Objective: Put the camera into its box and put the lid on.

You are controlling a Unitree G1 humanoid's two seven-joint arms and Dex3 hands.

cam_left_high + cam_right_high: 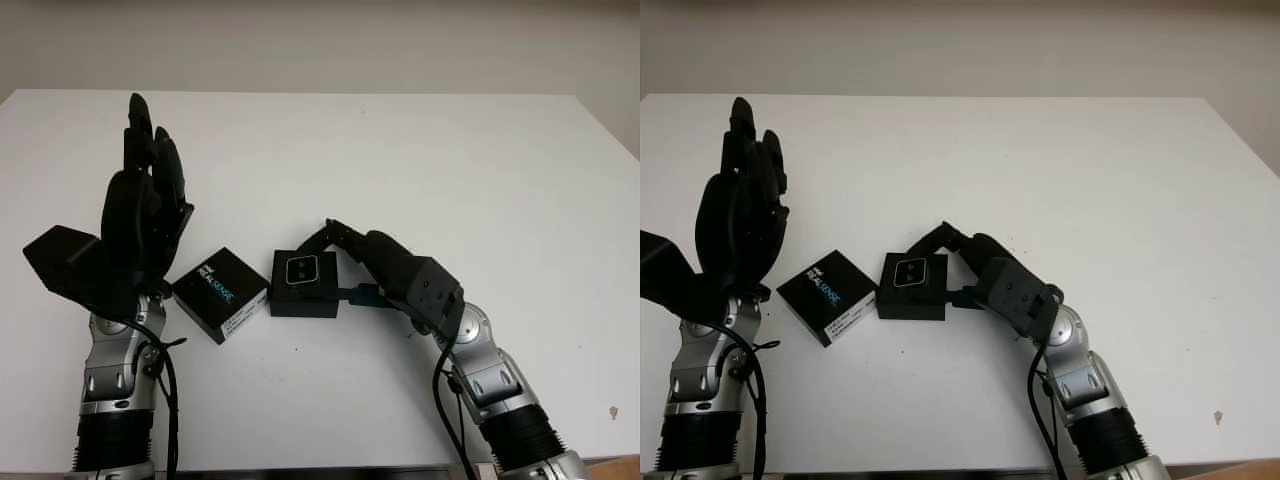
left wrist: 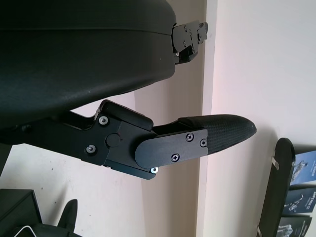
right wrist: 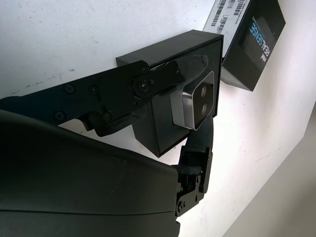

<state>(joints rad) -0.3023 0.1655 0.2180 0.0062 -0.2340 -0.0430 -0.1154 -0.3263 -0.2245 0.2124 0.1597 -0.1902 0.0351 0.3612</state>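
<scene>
White desk [image 1: 400, 150] and a pale wall behind it are what I see. My left hand [image 1: 140, 215] is raised over the near left part of the desk, open and holding nothing. Just right of it lies the flat black box lid with printed letters [image 1: 220, 293], turned at a slant. Next to the lid, near the middle of the desk, sits the open black cardboard box [image 1: 304, 285]. The small silver camera with two round lenses [image 3: 197, 98] stands up out of it. My right hand [image 1: 340, 245] reaches in from the right, low and bent, fingers opening around the camera. I think the camera is hard, light and smooth, and its glass could scratch, so the sides are best to hold.
</scene>
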